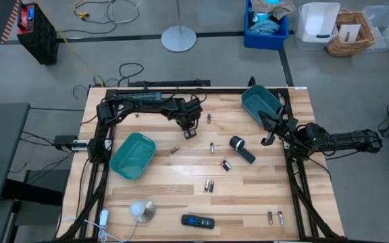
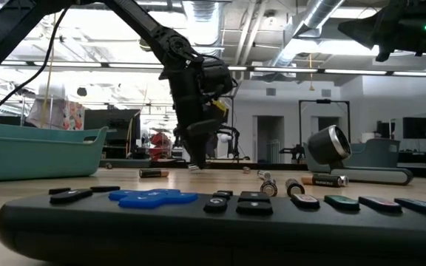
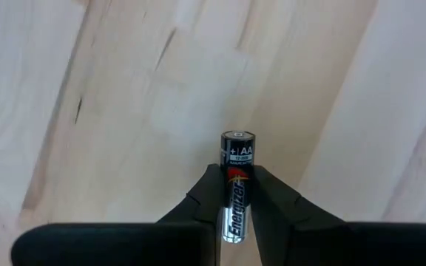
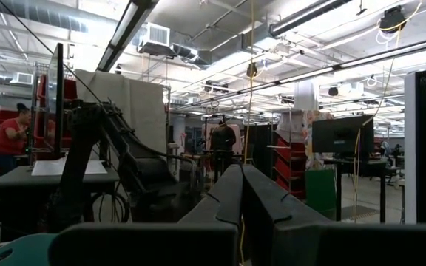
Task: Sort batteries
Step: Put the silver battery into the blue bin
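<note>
the left gripper (image 3: 237, 193) is clamped on an aa battery (image 3: 237, 174) (held above the table (image 1: 181, 196), toward its far edge); the right gripper (image 4: 241, 193), fingers together, hangs near the right edge.

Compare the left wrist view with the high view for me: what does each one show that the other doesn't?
Only the left wrist view shows the grip itself: the left gripper has its jaws shut on an AA battery, label readable, over bare wooden table.

Only the high view shows the layout: two teal bins, loose batteries scattered across the table, the remote control, the black cylinder, and the right gripper waiting near the right bin.

Both show the left gripper above the tabletop.
</note>
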{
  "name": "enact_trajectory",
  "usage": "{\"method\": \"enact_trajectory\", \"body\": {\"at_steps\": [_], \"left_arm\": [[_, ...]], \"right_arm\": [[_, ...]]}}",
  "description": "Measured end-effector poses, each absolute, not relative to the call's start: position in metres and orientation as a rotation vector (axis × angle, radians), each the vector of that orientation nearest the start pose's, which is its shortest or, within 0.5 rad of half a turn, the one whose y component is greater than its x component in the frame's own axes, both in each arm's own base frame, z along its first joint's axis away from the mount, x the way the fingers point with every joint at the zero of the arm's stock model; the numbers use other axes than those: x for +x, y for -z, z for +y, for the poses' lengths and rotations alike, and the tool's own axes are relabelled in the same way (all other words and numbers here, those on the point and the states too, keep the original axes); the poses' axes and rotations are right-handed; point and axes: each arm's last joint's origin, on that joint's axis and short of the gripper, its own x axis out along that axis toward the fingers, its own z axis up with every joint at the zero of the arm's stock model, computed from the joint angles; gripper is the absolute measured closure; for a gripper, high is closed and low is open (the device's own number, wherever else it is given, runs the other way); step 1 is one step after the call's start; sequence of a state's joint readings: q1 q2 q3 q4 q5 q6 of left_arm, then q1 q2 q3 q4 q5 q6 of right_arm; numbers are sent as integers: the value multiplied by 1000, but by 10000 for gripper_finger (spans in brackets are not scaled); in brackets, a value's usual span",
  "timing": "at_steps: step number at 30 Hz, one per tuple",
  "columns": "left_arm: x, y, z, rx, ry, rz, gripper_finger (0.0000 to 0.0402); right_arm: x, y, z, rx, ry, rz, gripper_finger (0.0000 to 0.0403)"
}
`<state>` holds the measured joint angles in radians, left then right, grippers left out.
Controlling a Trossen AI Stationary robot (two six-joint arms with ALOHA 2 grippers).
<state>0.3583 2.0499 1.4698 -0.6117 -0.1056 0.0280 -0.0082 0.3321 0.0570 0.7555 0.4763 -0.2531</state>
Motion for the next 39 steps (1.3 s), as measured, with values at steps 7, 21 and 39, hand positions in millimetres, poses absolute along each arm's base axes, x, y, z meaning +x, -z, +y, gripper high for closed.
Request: {"method": "enact_trajectory", "body": {"at_steps": [7, 21, 39], "left_arm": [[413, -192, 143, -139, -320, 1004, 363], [451, -258, 152, -197, -348, 479, 363], [458, -285, 160, -229, -364, 202, 363]], "right_arm": [[105, -224, -14, -131, 531, -409, 375], [101, -232, -14, -88, 525, -513, 375], [95, -240, -10, -53, 495, -616, 375]]}}
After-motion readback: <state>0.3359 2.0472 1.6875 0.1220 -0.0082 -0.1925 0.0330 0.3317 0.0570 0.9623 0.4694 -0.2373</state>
